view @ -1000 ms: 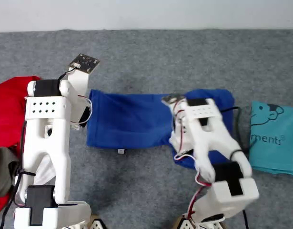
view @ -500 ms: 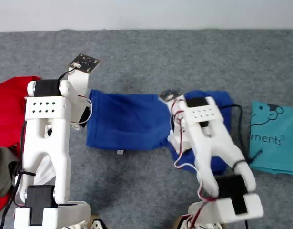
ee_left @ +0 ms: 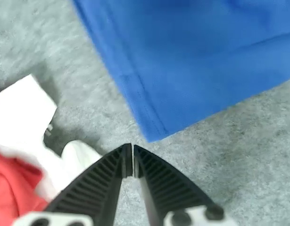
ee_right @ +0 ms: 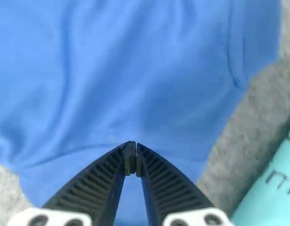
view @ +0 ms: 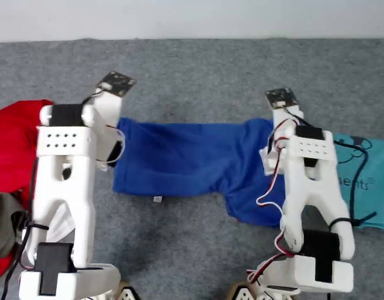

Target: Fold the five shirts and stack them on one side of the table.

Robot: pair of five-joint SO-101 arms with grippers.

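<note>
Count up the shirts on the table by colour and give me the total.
Blue shirt: 1
Red shirt: 1
Teal shirt: 1
White shirt: 1
Grey-brown shirt: 1
Total: 5

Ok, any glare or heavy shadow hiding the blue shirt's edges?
High view: even light, no glare; the blue shirt stands out on the grey table. Left wrist view: a soft shadow beside the white cloth, shirt hem unshaded. Right wrist view: only faint shading in the folds.
</note>
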